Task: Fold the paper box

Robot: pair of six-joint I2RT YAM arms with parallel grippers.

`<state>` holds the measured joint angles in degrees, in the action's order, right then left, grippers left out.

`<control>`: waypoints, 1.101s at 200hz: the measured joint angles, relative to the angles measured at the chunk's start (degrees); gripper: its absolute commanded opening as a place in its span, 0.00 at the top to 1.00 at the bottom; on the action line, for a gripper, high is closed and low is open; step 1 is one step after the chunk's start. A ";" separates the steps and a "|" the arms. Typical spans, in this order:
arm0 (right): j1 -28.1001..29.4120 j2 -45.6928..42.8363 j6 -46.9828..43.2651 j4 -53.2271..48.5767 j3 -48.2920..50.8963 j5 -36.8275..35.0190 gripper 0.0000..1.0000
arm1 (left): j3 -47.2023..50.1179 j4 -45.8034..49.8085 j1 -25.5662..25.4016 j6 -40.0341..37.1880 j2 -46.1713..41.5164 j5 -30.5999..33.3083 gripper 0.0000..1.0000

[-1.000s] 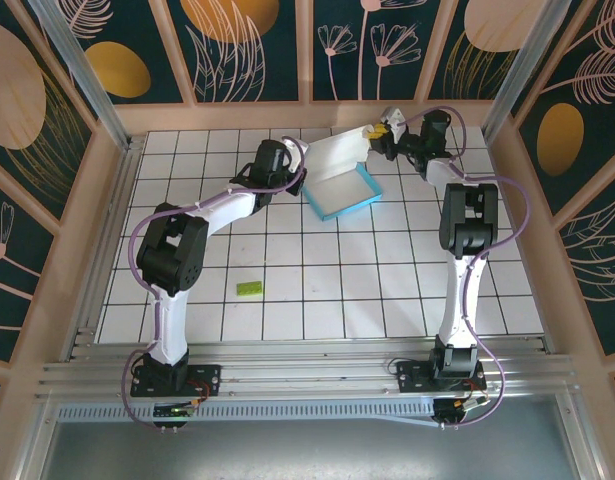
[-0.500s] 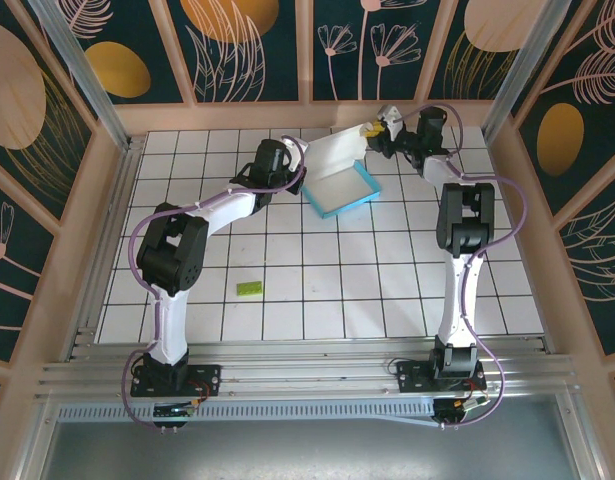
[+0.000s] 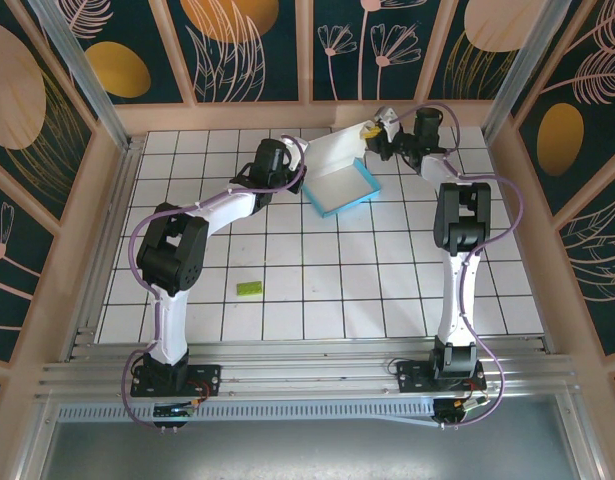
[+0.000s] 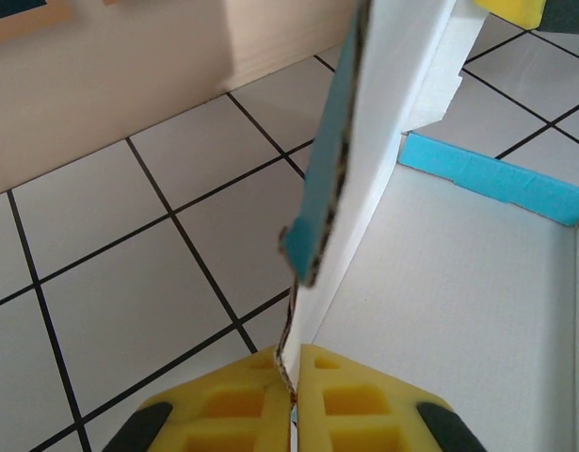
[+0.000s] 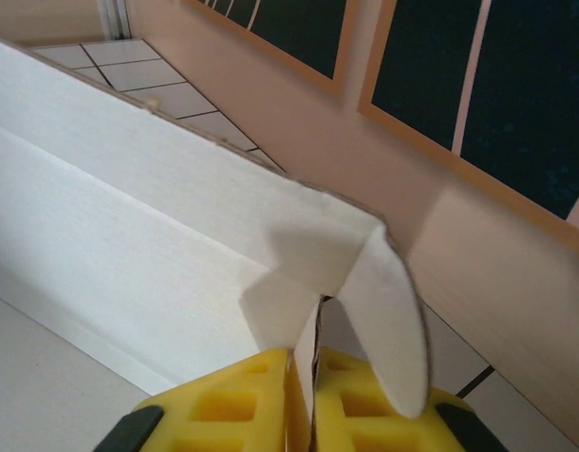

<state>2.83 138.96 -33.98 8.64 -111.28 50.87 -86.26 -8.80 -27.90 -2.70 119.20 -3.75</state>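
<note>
Standing at the far middle of the white tiled table [image 3: 387,290], the paper box [image 3: 337,188] is a shallow blue-walled card tray with a smooth white panel raised. The left gripper [image 4: 294,381] is clamped on that panel's thin edge; the right gripper [image 5: 313,363] pinches a rounded corner flap.

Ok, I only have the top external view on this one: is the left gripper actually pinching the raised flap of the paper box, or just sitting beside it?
Observer: Pinching. In the left wrist view the left gripper has its yellow pads closed on the edge of the upright flap of the paper box.
Operator: And the right one?
Observer: The right gripper is shut on thin card too, right beside a rounded tab at the flap's corner.
Operator: Which way does that tab go?
Observer: It folds off the end of the white flap, toward the wrist camera.
</note>
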 measured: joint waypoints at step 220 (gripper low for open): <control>9.46 -17.99 26.80 15.02 29.62 -34.40 1.00 | -7.50 3.34 3.06 29.20 3.93 1.99 0.89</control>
<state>12.29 120.97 -7.18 23.66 -81.67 16.47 -93.76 -5.45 -24.84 26.50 123.13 -1.76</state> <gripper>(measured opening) 0.054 0.104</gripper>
